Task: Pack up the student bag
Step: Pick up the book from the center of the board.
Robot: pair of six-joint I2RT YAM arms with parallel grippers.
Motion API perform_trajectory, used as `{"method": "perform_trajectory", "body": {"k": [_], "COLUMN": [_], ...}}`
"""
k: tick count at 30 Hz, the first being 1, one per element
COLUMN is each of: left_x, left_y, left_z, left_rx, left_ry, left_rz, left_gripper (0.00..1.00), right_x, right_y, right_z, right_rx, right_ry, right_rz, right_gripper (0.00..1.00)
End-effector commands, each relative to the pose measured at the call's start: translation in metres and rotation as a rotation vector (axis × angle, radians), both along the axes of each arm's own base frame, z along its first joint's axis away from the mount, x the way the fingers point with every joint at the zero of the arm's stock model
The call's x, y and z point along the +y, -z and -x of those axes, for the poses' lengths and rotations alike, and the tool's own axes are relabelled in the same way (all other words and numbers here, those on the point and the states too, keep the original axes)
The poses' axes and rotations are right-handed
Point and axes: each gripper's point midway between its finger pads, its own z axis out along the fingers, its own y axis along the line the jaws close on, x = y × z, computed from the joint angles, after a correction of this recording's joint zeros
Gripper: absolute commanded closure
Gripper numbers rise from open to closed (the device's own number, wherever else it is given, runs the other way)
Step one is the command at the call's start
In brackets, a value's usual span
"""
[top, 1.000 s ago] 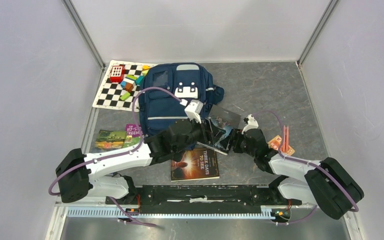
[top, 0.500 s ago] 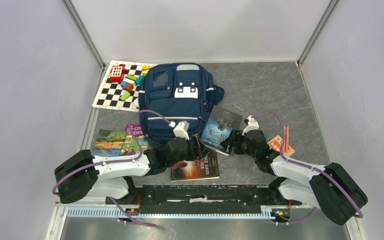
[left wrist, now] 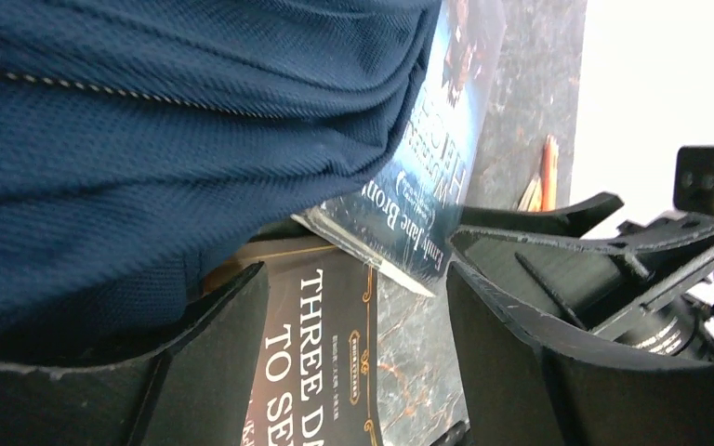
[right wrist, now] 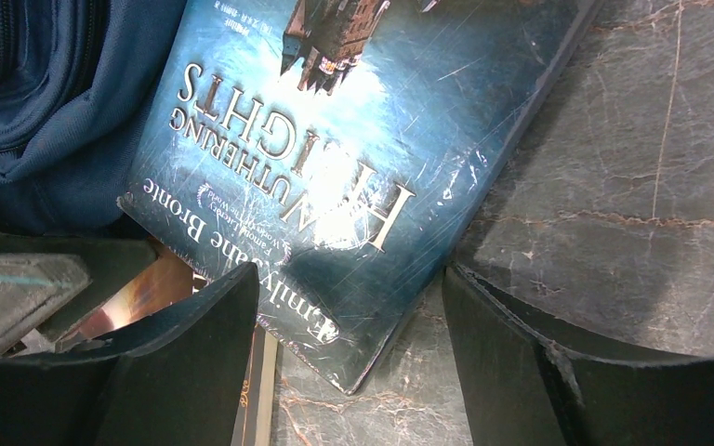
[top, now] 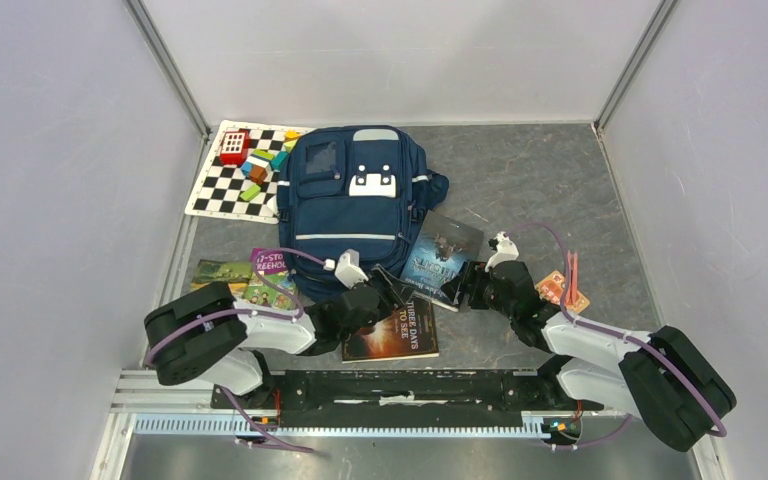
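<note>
Grey marbled tabletop (top: 520,180), fenced by pale walls (top: 400,60), carries everything. Low over it, the left gripper (left wrist: 355,262) has its jaws spread wide with nothing clamped. Its wrist view shows the near corner of the Wuthering Heights book (left wrist: 428,177) in the gap, lying over the Three Days to See book (left wrist: 321,362). The right gripper (right wrist: 351,276) faces it from the other side, its jaws equally wide and empty around the same corner. The blue book's left edge meets the student bag (top: 352,200), which lies flat, front up, at the middle back of the table. Picture books (top: 245,272) lie to the bag's left. A checkered mat (top: 215,190) with coloured blocks (top: 255,160) sits in the back left corner, and orange sticks (top: 569,275) lie to the right.
</note>
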Motion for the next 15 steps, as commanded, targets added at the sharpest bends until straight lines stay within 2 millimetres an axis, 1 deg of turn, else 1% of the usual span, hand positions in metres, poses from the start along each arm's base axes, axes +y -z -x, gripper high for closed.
{"method": "perform_trajectory", "body": {"k": [1,9,15], "left_x": [0.009,0.003,-0.006], "left_y": [-0.008,0.016,0.023], "left_z": [-0.023,-0.03,-0.034], "left_rx": [-0.027,0.006,-0.015], "left_ry": [-0.18,-0.226,-0.218], "left_rz": [0.109,0.135,0.175], "left_gripper": [0.25,0.26,0.35], "right_x": [-0.007,-0.007,-0.007], "right_y": [0.017,0.016,0.015], "right_z": [0.009,0.009,0.009], "right_rx": [0.048,0.046,0.042], "right_ry": [0.007,0.005,0.005], "right_rz": [0.039,0.038,0.037], "right_gripper": [0.23,0.23,0.23]}}
